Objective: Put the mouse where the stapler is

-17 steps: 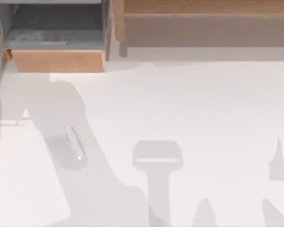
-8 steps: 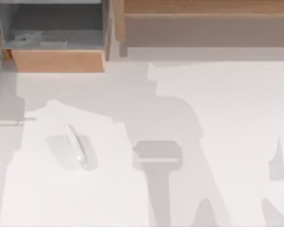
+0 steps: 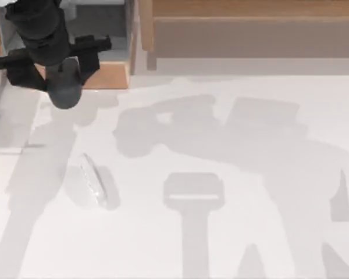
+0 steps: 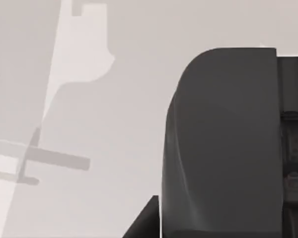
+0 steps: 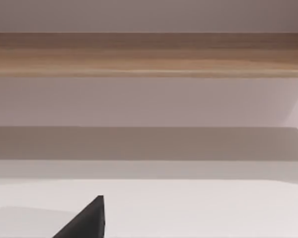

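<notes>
White tabletop [image 3: 250, 232] spreads across the top view, crossed by grey arm shadows, with an open wooden drawer [image 3: 107, 75] at the far left corner and a long wooden shelf [image 3: 250, 23] running along the far edge to its right. From above, my left arm [image 3: 49, 49] is dark and bulky over the drawer's front; its fingers show on either side of the mouse, which they have hold of. The stapler [image 3: 92, 181], pale and nearly the colour of the table, lies on the left half of the surface, nearer than the drawer and well apart from the arm. In the left wrist view, the large dark mouse in the gripper stands before a pale surface with lighter patches and grey shadow bars. In the right wrist view, the wooden shelf edge [image 5: 149, 54] runs across above the white table, and a small dark wedge of the right gripper [image 5: 87, 220] juts in; whether it is spread or closed I cannot tell.
</notes>
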{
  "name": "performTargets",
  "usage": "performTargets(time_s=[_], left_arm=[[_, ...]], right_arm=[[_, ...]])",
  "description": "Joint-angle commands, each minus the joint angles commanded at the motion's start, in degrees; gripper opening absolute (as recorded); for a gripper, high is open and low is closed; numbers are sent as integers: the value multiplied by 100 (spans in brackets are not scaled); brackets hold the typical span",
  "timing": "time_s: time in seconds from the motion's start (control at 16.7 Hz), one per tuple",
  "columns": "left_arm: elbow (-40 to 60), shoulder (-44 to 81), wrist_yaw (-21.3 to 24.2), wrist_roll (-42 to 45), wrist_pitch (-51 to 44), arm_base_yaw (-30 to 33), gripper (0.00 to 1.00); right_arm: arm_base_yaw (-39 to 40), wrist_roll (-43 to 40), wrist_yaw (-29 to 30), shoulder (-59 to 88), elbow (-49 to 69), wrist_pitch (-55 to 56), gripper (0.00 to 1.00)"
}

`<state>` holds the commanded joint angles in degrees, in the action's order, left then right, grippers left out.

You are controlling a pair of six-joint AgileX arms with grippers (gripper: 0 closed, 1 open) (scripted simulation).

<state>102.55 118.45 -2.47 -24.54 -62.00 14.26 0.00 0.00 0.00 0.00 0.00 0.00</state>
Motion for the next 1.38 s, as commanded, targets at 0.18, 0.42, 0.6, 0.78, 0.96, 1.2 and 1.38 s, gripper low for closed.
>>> performTargets(time_s=[0.18,0.42,0.6,0.78,0.96,1.2,1.38], left_arm=[[-713,-120,-25,-465,313,845,0],[-1470,-182,-61,-973,710,1779,0],[-1827,-190,-87,-1226,938,2241,0],[-1955,-184,-99,-1320,1032,2409,0],[-1955,-184,-99,-1320,1032,2409,0],[-1943,-180,-98,-1305,1029,2385,0],[-1931,-215,-108,-1303,1078,2383,0]], right_arm=[[0,0,0,0,0,0,100],[0,0,0,0,0,0,100],[0,0,0,0,0,0,100],[0,0,0,0,0,0,100],[0,0,0,0,0,0,100],[0,0,0,0,0,0,100],[0,0,0,0,0,0,100]])
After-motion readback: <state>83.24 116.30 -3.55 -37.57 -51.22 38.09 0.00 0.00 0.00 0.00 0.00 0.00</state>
